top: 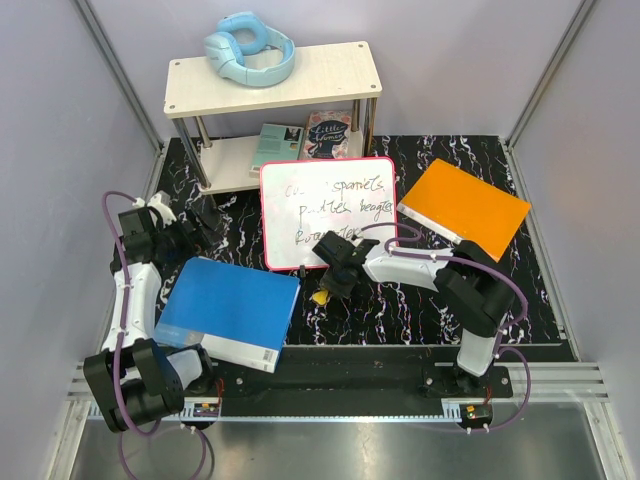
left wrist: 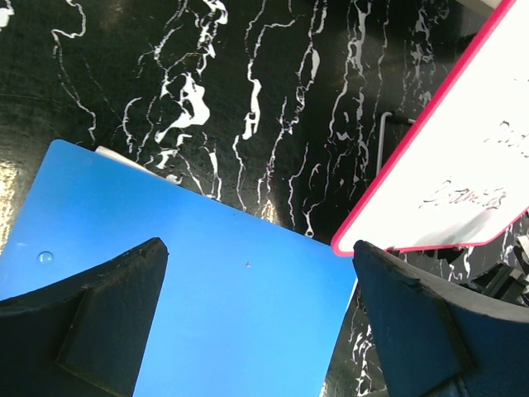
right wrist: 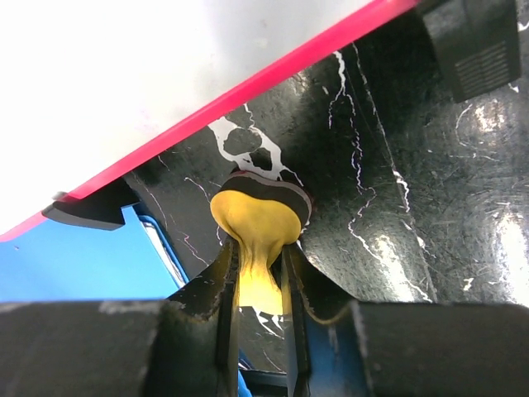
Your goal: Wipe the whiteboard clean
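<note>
The whiteboard (top: 325, 205), white with a red-pink rim and three lines of dark handwriting, stands on the black marbled mat in the middle. My right gripper (top: 328, 287) is just off the board's near edge, shut on a yellow eraser (top: 321, 297). In the right wrist view the eraser (right wrist: 258, 219) is squeezed between the fingers, its dark felt face toward the mat, beside the board's rim (right wrist: 248, 83). My left gripper (top: 200, 222) is open and empty to the left of the board. In its wrist view it (left wrist: 260, 322) hangs over the blue book (left wrist: 190, 289), with the board's corner (left wrist: 463, 165) at the right.
A blue book (top: 230, 310) lies at the front left and an orange book (top: 465, 207) at the right of the board. A white two-level shelf (top: 330, 75) stands at the back, with light-blue headphones on top and two books (top: 300, 140) below.
</note>
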Controlling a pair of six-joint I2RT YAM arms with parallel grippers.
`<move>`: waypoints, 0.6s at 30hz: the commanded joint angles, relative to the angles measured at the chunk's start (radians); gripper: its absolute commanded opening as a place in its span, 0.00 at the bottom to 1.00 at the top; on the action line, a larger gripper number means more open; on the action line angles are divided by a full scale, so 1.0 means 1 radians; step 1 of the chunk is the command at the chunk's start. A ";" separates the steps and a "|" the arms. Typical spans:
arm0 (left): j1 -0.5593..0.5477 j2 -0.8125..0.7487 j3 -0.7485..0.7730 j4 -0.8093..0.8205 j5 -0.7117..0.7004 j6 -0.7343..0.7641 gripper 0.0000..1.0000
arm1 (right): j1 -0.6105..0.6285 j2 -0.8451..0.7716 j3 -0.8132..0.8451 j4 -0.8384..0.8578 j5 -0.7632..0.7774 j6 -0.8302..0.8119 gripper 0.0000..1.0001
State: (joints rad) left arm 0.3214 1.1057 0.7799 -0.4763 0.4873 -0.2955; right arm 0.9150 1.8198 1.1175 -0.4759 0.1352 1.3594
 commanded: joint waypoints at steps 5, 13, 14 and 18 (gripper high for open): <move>0.002 -0.055 -0.019 0.047 0.091 0.025 0.99 | 0.005 -0.131 0.033 -0.024 0.049 -0.149 0.00; -0.002 -0.079 -0.067 0.191 0.206 -0.048 0.99 | 0.008 -0.253 0.117 -0.124 0.173 -0.316 0.00; -0.004 -0.086 -0.095 0.268 0.223 -0.104 0.99 | 0.008 -0.267 0.116 -0.122 0.185 -0.344 0.00; -0.091 -0.090 -0.168 0.473 0.194 -0.212 0.99 | 0.005 -0.353 0.093 -0.092 0.250 -0.434 0.00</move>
State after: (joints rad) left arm 0.3061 1.0348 0.6567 -0.2543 0.6415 -0.3813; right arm 0.9165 1.5616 1.1984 -0.5602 0.2729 1.0508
